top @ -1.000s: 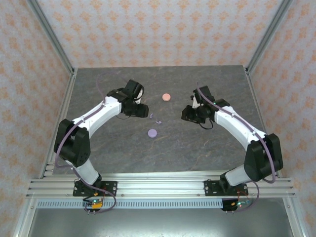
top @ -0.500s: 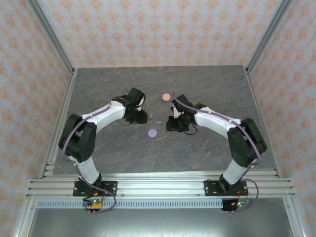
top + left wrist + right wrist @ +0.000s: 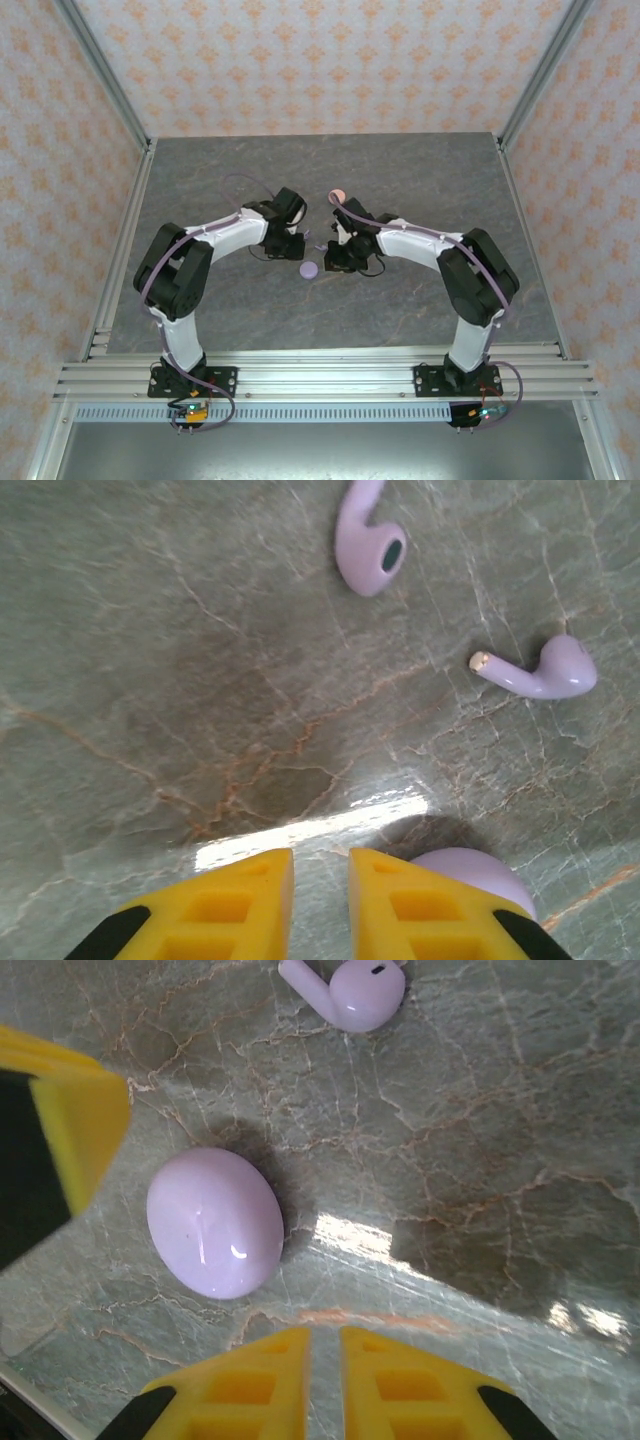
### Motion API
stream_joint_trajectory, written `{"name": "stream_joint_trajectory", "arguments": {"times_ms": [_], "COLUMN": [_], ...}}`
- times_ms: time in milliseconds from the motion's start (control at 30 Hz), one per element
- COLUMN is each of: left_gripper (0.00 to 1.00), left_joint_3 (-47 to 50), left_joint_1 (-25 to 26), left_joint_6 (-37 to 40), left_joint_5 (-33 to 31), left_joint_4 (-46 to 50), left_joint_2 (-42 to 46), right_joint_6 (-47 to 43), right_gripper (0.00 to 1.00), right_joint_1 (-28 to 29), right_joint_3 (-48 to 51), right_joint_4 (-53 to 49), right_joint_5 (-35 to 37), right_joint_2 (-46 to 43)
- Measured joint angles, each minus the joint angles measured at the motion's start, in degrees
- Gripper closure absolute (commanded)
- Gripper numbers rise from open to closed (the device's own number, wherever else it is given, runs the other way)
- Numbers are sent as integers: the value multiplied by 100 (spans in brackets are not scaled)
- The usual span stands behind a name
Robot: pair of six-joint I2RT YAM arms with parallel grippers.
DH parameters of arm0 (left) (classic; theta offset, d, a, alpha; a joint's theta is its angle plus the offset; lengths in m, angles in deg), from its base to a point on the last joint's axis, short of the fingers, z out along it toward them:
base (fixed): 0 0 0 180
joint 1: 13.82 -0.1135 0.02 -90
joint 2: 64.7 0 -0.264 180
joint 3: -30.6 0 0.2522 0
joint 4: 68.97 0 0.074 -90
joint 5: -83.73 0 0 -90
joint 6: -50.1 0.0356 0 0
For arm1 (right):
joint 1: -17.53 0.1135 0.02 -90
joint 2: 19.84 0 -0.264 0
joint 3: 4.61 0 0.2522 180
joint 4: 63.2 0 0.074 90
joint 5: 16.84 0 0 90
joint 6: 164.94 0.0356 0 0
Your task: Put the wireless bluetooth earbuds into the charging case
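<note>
Two glossy lilac earbuds lie on the table (image 3: 150, 630) ahead of my left gripper (image 3: 320, 865). Right earbud (image 3: 535, 670): long axis crosswise, stem tip pointing left, bulb to the right. Upper earbud (image 3: 370, 540): stem runs up and is cut off at the frame edge, dark mesh facing right. Case (image 3: 215, 1222), a smooth lilac oval, sits ahead-left of my right gripper (image 3: 325, 1338). Both grippers are slightly open, empty.

This is looking like a robotics lab cell: aluminium posts (image 3: 103, 70) are framing patterned wall panels (image 3: 320, 60) around a marble-look tabletop (image 3: 420, 170), with a mounting rail (image 3: 320, 380) carrying two robot arms (image 3: 225, 232).
</note>
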Motion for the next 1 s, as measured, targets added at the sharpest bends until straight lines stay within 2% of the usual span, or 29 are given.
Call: {"name": "stream_joint_trajectory", "arguments": {"times_ms": [433, 1000], "left_gripper": [80, 80], "left_joint_3": [66, 704], "left_joint_1": [146, 184], "left_joint_6": [-39, -293], "left_joint_5": [-63, 201], "left_joint_4": [17, -87], "left_joint_2": [-155, 321], "right_joint_6": [149, 164], "right_gripper": [85, 86], "right_joint_1": [201, 201], "right_joint_3": [-35, -422], "right_joint_4": [179, 61], "right_joint_5": [-146, 98], "right_joint_2": [363, 570]}}
